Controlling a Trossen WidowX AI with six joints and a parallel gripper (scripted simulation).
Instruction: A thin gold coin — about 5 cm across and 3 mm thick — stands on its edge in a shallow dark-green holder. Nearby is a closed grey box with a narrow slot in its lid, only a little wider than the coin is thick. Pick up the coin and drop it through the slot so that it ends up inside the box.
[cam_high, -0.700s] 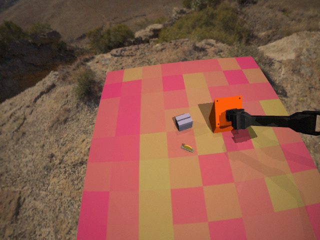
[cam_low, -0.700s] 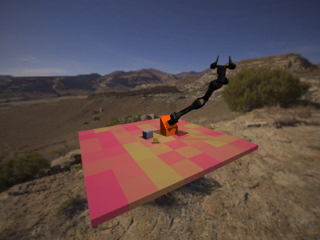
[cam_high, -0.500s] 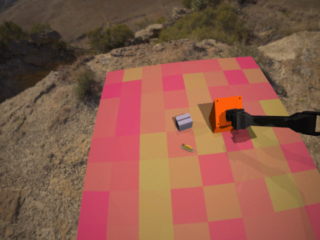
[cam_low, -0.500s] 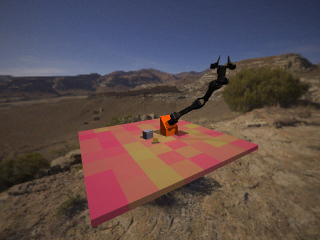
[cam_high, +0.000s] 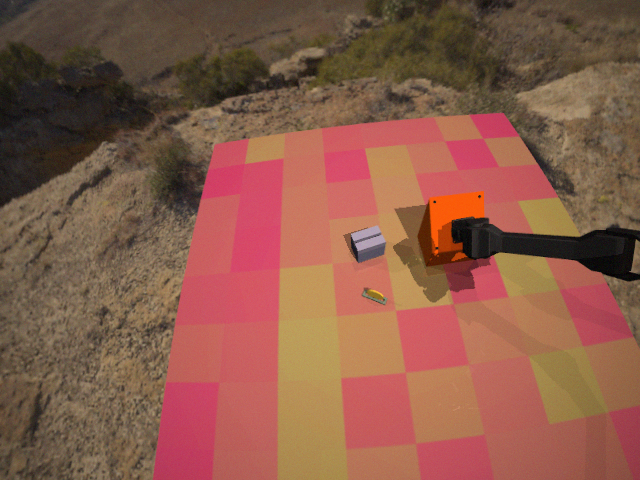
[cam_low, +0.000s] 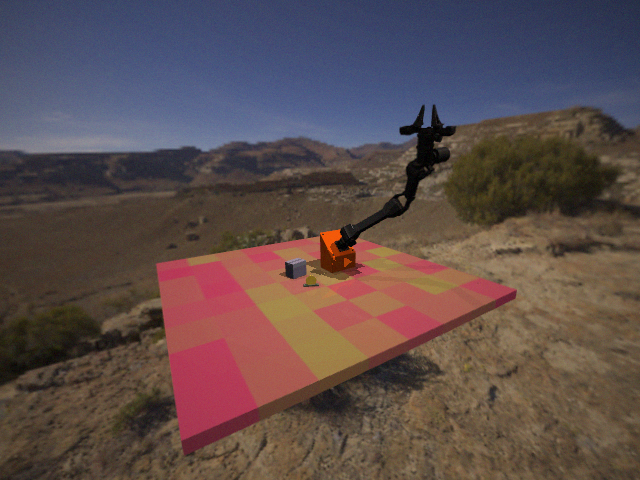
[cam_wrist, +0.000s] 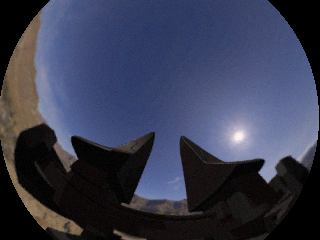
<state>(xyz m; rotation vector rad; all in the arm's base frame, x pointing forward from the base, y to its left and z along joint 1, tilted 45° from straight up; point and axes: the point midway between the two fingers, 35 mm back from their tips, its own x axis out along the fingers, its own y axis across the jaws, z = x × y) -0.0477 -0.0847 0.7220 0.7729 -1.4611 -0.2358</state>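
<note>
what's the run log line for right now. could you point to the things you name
gripper (cam_low: 428, 106) (cam_wrist: 167, 138): partly open, raised, pointing up | coin (cam_high: 375, 295) (cam_low: 311, 280): upright in holder (cam_high: 383, 301) (cam_low: 307, 285) | box (cam_high: 369, 251) (cam_low: 295, 268): coin not inserted
</note>
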